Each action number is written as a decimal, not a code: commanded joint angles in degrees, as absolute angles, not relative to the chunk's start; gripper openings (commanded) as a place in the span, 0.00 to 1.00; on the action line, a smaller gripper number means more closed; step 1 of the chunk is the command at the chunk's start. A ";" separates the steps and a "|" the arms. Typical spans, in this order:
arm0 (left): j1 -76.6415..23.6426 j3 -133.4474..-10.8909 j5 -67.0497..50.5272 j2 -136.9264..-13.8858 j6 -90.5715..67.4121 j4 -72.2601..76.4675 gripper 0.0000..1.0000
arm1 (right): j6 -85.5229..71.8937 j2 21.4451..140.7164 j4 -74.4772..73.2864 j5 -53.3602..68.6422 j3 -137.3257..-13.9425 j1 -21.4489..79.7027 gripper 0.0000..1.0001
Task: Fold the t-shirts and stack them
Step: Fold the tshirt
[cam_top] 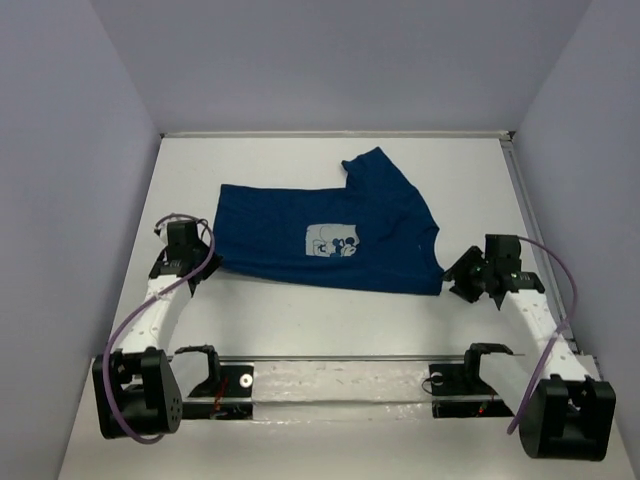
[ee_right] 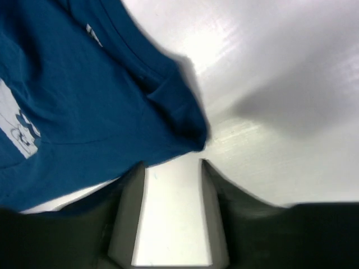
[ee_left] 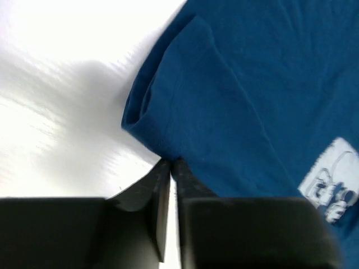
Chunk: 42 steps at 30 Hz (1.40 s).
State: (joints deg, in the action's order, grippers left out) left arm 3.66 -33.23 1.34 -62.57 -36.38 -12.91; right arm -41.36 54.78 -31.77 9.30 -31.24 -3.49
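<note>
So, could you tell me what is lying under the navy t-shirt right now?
Only the white table shows around the t-shirt, which lies spread on it. One sleeve shows; anything beneath the cloth is covered and cannot be seen.

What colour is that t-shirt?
The t-shirt is dark blue with a pale cartoon print; clearest in the top external view.

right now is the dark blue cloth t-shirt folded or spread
Mostly spread: the dark navy-blue cloth t-shirt lies flat, print up, far sleeve out.

Both wrist views cut off the t-shirt (ee_left: 235,101), and the left one's edge crops its blurred print (ee_left: 334,185).
</note>
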 commanded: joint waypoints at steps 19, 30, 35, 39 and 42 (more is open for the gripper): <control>-5.87 -35.08 0.44 -55.19 -43.67 -12.70 0.30 | -35.41 66.25 -31.91 11.88 -49.12 20.41 0.00; -20.39 -39.56 -0.53 -77.16 -44.03 -0.71 0.02 | -39.02 84.02 -16.61 2.82 -48.08 30.76 0.00; -20.39 -36.30 -0.53 -78.39 -45.00 0.35 0.02 | -40.25 88.49 -14.59 -2.10 -44.21 30.76 0.00; -20.39 -34.02 -2.71 -81.38 -47.62 -1.41 0.06 | -43.58 87.64 -14.76 -3.43 -39.30 30.76 0.00; -20.39 -30.16 -2.90 -79.90 -49.74 -1.23 0.08 | -45.00 82.99 -17.57 -4.22 -35.08 30.76 0.00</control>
State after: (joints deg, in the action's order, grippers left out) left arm -20.51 -34.39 -1.80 -80.90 -46.30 -0.49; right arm -42.70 85.80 -12.78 0.54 -40.62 30.46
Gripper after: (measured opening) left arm 0.065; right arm 0.009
